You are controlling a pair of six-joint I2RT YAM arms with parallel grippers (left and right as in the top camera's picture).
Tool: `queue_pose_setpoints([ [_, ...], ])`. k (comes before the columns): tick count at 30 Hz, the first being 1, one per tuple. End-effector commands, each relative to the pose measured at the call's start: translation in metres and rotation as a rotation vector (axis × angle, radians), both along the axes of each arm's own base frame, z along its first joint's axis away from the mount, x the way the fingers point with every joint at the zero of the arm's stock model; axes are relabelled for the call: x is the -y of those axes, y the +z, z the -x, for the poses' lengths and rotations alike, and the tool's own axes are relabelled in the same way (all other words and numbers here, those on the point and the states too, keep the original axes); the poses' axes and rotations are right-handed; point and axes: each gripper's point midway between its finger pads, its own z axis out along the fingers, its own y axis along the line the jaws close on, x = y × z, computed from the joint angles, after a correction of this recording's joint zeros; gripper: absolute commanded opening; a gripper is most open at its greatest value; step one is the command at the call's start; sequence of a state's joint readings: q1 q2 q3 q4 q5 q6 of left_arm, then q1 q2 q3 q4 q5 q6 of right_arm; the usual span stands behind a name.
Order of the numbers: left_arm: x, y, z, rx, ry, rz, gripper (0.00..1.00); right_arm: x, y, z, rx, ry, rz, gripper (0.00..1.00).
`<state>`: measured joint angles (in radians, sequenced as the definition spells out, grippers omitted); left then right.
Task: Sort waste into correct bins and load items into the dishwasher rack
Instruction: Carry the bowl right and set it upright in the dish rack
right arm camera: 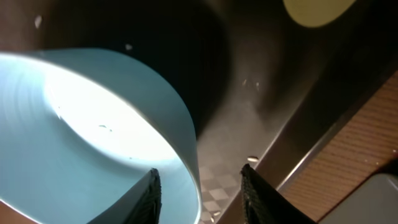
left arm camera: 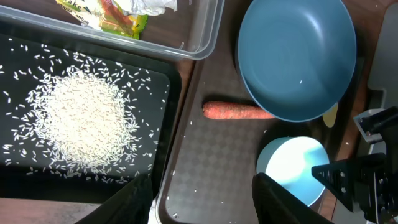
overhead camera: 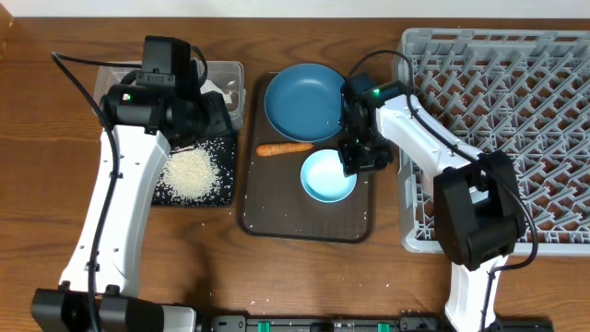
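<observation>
The dark blue plate (overhead camera: pixel 304 100) and the pale blue-white bowl (overhead camera: pixel 324 177) sit on the brown serving tray (overhead camera: pixel 277 207), with the orange carrot stick (overhead camera: pixel 284 148) between them. My right gripper (overhead camera: pixel 359 159) is open, its fingers (right arm camera: pixel 205 193) astride the bowl's right rim (right arm camera: pixel 74 137). My left gripper (left arm camera: pixel 205 202) is open and empty above the serving tray's left edge. Rice (left arm camera: pixel 81 118) lies heaped in the black tray (overhead camera: pixel 161 192). Wrapper scraps (left arm camera: pixel 106 15) lie in the clear tub (left arm camera: pixel 202 37). A yellow spoon (left arm camera: pixel 330 114) peeks from under the plate. The cups are out of view.
The grey dishwasher rack (overhead camera: pixel 498 92) fills the right side, next to the serving tray. A few stray rice grains lie on the serving tray (left arm camera: pixel 217 162) and on the table by the black tray. The left arm hides part of the clear tub (overhead camera: pixel 230 74).
</observation>
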<state>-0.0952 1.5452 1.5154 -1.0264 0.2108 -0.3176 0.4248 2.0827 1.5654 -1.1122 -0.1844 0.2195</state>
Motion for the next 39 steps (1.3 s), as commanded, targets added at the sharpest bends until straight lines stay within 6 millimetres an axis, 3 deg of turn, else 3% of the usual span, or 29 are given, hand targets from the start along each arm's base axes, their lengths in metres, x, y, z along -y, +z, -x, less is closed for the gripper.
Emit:
queue_pose_setpoints([
  [1, 0.001, -0.006, 0.001, -0.02, -0.007, 0.001, 0.55, -0.007, -0.007, 0.007, -0.016, 0.016, 0.0, 0.29],
  [5, 0.001, -0.006, 0.001, -0.02, -0.007, 0.001, 0.55, -0.01, -0.007, 0.005, -0.002, 0.02, -0.006, 0.01],
  [13, 0.001, -0.006, 0.001, -0.021, -0.007, 0.001, 0.55, -0.015, 0.001, -0.003, 0.035, 0.015, -0.028, 0.01],
  [15, 0.001, -0.006, 0.001, -0.021, -0.007, 0.001, 0.58, -0.017, 0.016, -0.007, 0.073, 0.017, -0.045, 0.01],
  [17, 0.001, -0.006, 0.001, -0.021, -0.007, 0.001, 0.79, -0.017, 0.04, -0.014, 0.137, 0.034, -0.068, 0.01],
  [22, 0.001, -0.006, 0.001, -0.021, -0.007, 0.001, 0.85, -0.001, 0.116, -0.029, 0.348, 0.003, -0.089, 0.01],
  [26, 0.001, -0.006, 0.001, -0.021, -0.007, 0.001, 0.86, 0.042, 0.172, -0.039, 0.554, -0.084, 0.014, 0.01],
  [31, 0.0, -0.006, 0.001, -0.02, -0.006, -0.002, 0.87, 0.148, 0.237, -0.052, 0.84, -0.439, 0.394, 0.01],
  [32, -0.003, -0.007, 0.001, -0.019, 0.002, -0.02, 0.93, 0.166, 0.247, -0.052, 0.886, -0.51, 0.468, 0.01],
  [34, -0.004, -0.007, 0.001, -0.018, 0.005, -0.027, 0.93, 0.203, 0.268, -0.051, 0.984, -0.663, 0.633, 0.01],
  [39, -0.004, -0.007, 0.001, -0.018, 0.005, -0.027, 0.94, 0.257, 0.293, -0.05, 1.116, -0.883, 0.901, 0.01],
])
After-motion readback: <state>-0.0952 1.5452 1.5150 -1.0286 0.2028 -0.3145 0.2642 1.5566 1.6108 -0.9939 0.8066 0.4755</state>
